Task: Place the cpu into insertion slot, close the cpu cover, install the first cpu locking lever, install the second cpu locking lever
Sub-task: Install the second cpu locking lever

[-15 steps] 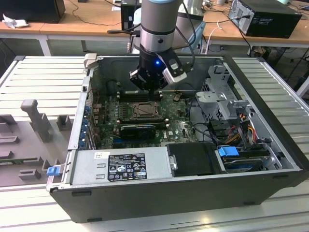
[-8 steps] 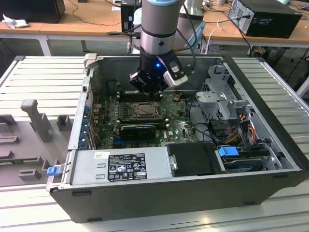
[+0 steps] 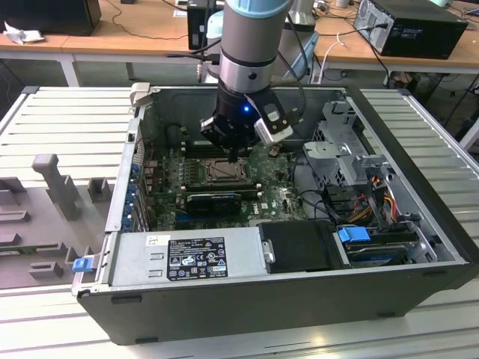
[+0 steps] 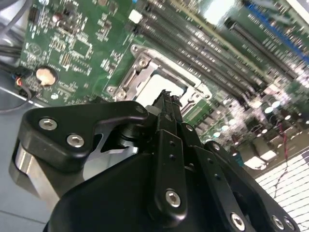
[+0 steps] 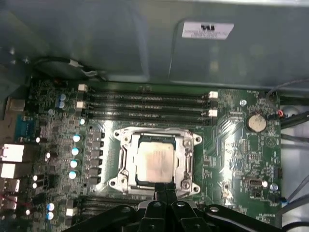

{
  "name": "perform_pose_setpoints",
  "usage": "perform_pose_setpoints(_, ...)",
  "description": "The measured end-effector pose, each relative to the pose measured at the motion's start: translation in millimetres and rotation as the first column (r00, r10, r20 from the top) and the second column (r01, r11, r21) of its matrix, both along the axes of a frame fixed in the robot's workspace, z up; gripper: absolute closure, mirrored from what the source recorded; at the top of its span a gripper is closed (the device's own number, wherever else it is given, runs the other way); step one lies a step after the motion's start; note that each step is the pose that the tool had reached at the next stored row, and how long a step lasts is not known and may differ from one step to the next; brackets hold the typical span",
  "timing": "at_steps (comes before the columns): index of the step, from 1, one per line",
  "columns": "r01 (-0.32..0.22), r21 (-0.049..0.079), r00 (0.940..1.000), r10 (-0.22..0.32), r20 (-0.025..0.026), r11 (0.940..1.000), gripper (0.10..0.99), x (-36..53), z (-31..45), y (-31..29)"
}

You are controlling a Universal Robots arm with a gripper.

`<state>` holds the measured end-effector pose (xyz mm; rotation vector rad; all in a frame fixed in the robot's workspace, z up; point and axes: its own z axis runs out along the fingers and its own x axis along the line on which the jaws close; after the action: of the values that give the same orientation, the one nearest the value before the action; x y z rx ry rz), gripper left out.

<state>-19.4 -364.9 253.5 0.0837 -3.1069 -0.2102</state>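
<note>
1. The gripper hangs just above the near edge of the insertion slot in the first wrist view. Its fingers are pressed together and nothing is seen between them; it carries no part.
2. The cpu lies flat inside the insertion slot, its pale face up and square with the rim. Placement appears done.
3. The cpu cover lies down around the chip as a silvery frame, with the chip showing through its cut-out. Judged from this, the cover is closed.
4. The state of the two locking levers cannot be told from these pictures. They are judged to be the remaining work.
5. In the second wrist view the gripper sits directly over the cpu cover.
6. In the exterior view the gripper reaches into the open computer case, above the insertion slot.
7. Surroundings: the memory slots run just beyond the socket; a coin battery sits to one side; the capacitors stand on the other side.
8. The power supply and the drive cage flank the board, well apart from the socket. Nothing lies over the socket.
</note>
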Motion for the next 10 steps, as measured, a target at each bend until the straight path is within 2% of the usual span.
perform_pose_setpoints(6,-0.008,0.000,1.0000,0.008,0.0000,1.0000,0.980,0.0,-3.2,-9.3)
perform_pose_setpoints(10,-0.009,0.000,1.0000,0.009,0.0001,1.0000,0.980,0.0,-3.7,-11.4)
